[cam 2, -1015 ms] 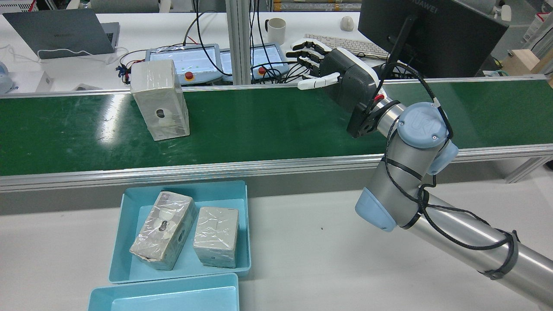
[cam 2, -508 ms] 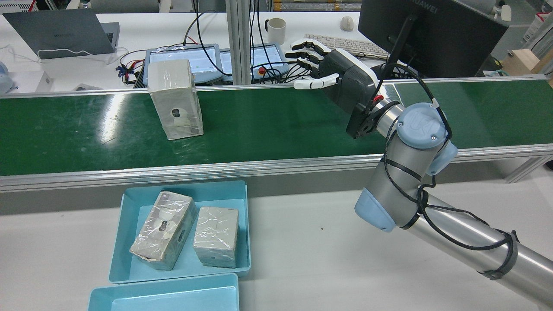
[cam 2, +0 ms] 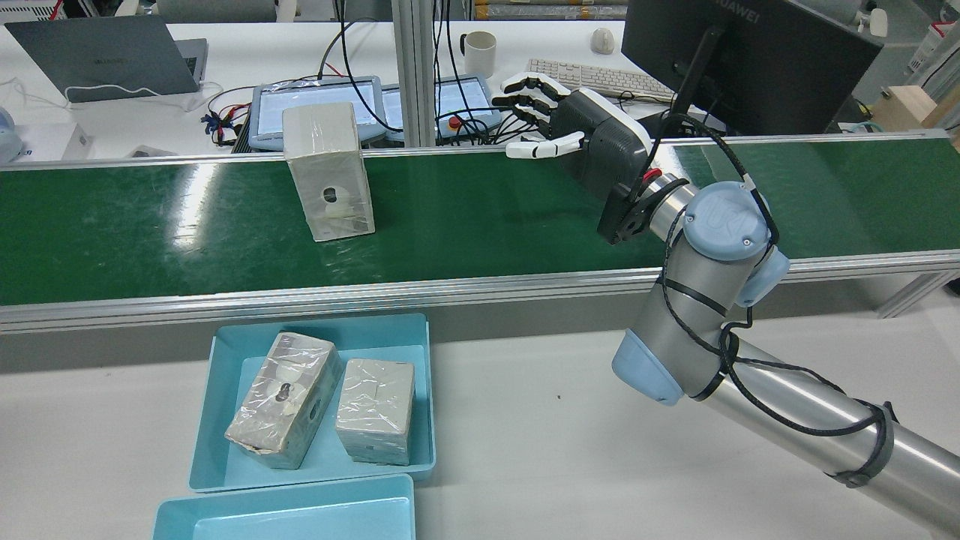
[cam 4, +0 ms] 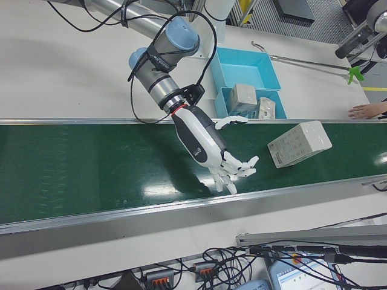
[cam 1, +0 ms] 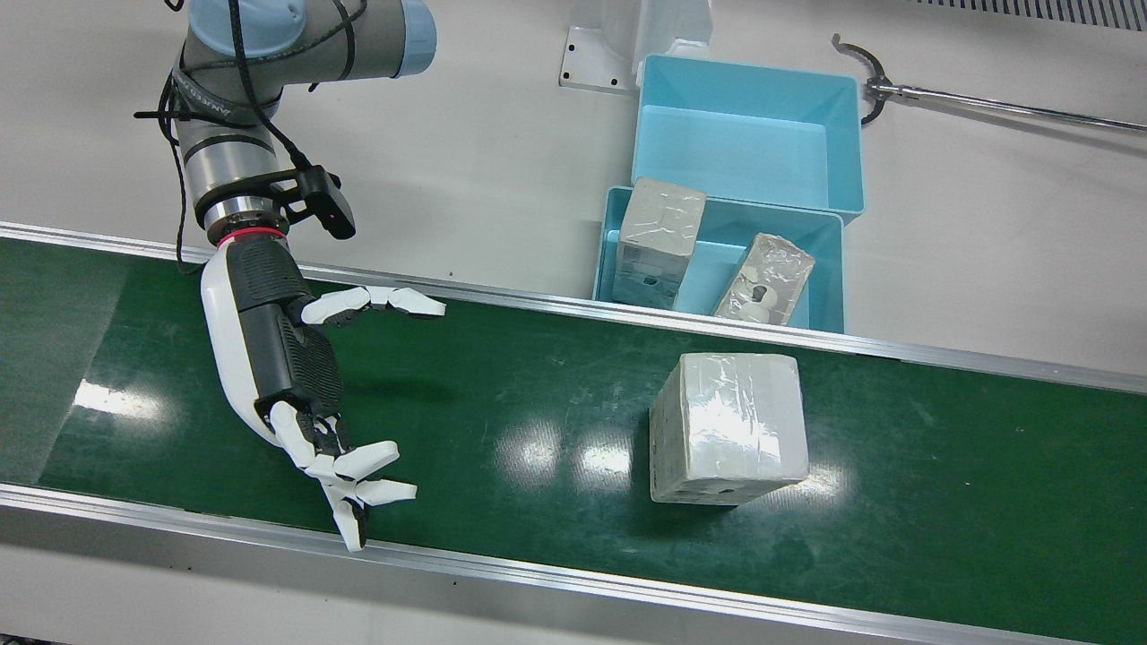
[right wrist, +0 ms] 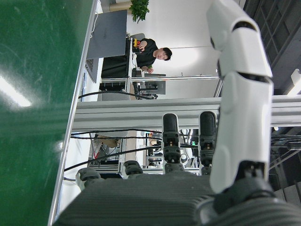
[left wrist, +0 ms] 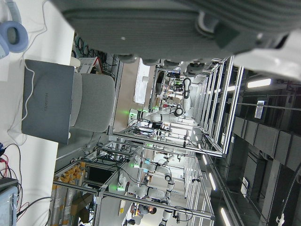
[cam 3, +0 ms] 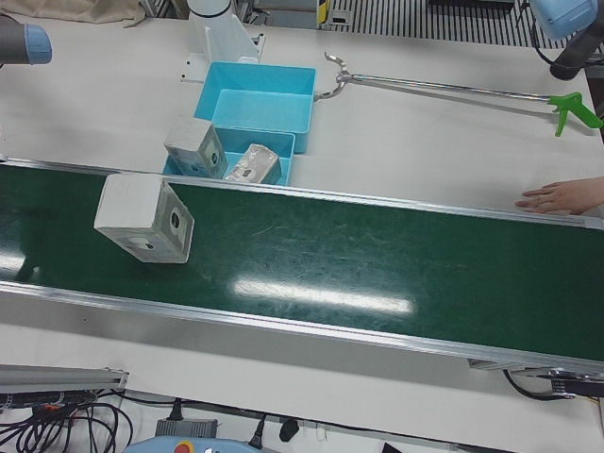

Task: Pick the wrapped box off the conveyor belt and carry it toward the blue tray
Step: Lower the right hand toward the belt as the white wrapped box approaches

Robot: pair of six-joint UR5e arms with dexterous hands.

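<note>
The wrapped box [cam 2: 330, 180] stands upright on the green conveyor belt [cam 2: 487, 217], a round hole in its near face; it also shows in the front view [cam 1: 728, 425] and the left-front view [cam 3: 143, 219]. My right hand [cam 2: 570, 131] hovers over the belt to the box's right in the rear view, fingers spread, holding nothing, a clear gap away from the box. The front view shows that right hand [cam 1: 296, 376] palm toward the box. The blue tray [cam 2: 326, 446] sits on the table before the belt. Of my left hand [left wrist: 164, 28] only the palm and parts of the fingers show.
Two wrapped boxes [cam 2: 285, 401] lie in the blue tray; a second, empty tray [cam 1: 748, 148] adjoins it. A reacher tool [cam 1: 986, 103] lies on the table. A person's hand [cam 3: 562, 196] rests at the belt's edge. Laptop, monitor and pendants stand beyond the belt.
The wrapped box has ridden the belt to the right in the rear view, nearer my right hand. The right hand has shifted slightly left and stayed open.
</note>
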